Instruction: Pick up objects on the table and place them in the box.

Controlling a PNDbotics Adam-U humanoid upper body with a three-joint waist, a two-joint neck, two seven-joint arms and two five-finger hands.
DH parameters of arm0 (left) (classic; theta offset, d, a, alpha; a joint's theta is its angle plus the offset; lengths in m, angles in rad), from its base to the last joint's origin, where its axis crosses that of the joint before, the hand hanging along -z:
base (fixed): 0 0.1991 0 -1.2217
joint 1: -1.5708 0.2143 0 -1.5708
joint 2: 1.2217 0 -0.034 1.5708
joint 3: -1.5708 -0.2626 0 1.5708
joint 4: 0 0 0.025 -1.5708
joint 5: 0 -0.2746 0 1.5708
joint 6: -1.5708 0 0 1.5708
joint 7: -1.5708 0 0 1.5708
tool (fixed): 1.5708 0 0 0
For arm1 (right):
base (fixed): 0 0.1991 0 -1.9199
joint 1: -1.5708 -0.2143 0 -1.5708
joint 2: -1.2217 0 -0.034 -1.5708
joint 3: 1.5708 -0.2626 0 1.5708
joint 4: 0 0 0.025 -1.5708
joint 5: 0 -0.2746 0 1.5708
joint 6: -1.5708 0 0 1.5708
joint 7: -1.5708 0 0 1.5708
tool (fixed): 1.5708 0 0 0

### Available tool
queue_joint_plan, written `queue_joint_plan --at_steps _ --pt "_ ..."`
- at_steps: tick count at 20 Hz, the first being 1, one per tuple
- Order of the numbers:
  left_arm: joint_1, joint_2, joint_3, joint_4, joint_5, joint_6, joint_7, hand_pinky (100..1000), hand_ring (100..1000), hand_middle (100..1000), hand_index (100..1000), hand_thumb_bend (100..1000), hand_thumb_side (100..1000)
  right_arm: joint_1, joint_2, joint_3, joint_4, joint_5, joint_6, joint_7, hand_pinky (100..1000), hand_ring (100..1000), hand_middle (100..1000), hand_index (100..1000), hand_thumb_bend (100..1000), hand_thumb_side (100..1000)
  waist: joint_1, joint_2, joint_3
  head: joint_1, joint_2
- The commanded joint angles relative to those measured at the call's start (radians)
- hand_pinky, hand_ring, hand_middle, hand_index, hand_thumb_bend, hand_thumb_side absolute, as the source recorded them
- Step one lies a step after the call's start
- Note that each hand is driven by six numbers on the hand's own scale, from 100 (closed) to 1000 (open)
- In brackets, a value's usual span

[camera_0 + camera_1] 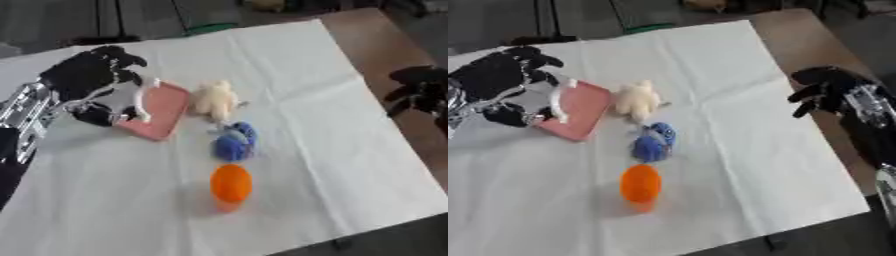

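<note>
A pink shallow box (163, 110) lies tilted at the left middle of the white cloth. My left hand (84, 80) is at its left edge, fingers and thumb around a white object. A cream plush toy (215, 100) lies just right of the box. Below it sit a blue soft object (235, 142) and then an orange rounded object (231, 183). My right hand (826, 89) hovers over the cloth's right edge, fingers hanging relaxed, holding nothing.
The white cloth (332, 130) covers most of a brown table (807, 40), whose bare wood shows at the right. The table's front edge runs along the lower right. Dark floor and clutter lie beyond the far edge.
</note>
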Motion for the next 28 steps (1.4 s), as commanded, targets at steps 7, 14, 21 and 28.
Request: queue_joint_plan --at_steps 7,14,21,28 --pt "-0.008 -0.008 0.019 0.036 -0.041 -0.005 0.101 897 819 829 749 382 263 -0.011 -0.018 0.001 -0.011 -0.005 -0.003 0.007 539 658 761 744 100 948 -0.003 -0.01 -0.004 0.005 0.005" --pt "-0.009 -0.012 0.02 0.058 -0.084 -0.011 0.122 900 823 832 793 389 274 -0.013 -0.019 0.001 -0.012 -0.003 -0.004 0.01 539 658 761 744 100 948 -0.003 -0.006 -0.008 0.007 0.001" --pt "-0.015 -0.017 0.031 0.084 -0.13 -0.007 0.141 906 829 840 858 395 280 -0.014 -0.019 0.001 -0.012 -0.002 -0.005 0.011 538 657 761 745 100 953 -0.002 -0.001 -0.016 0.007 -0.003" --pt "0.0 -0.02 0.06 0.082 -0.057 0.021 0.15 887 808 837 864 290 222 -0.015 -0.018 0.0 -0.01 -0.001 -0.005 0.01 538 657 761 745 100 953 -0.001 -0.001 -0.015 0.003 -0.007"
